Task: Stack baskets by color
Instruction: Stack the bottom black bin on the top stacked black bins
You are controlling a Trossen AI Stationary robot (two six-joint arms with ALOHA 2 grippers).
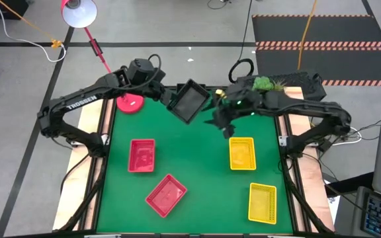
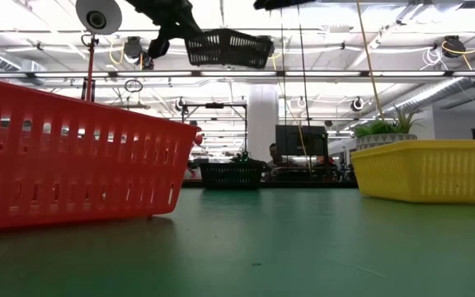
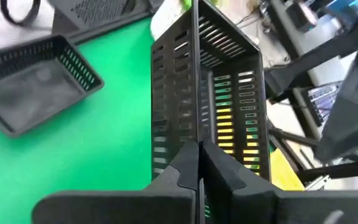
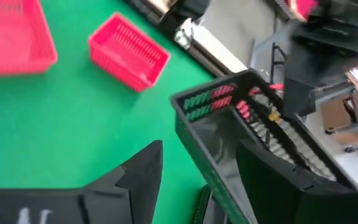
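one black basket is hanging in the air at the far middle of the mat, left gripper clenching its rim. further right, the right gripper is hovering just beside it with fingers spread, holding nothing. looks like a mid-air handover or regrasp. a second black basket is sitting on the mat nearby, the likely stack target; next move is the right gripper closing in on the held basket's side, still in the air. red baskets left, yellow baskets right, open green lane between them, lamp base near the far left edge.
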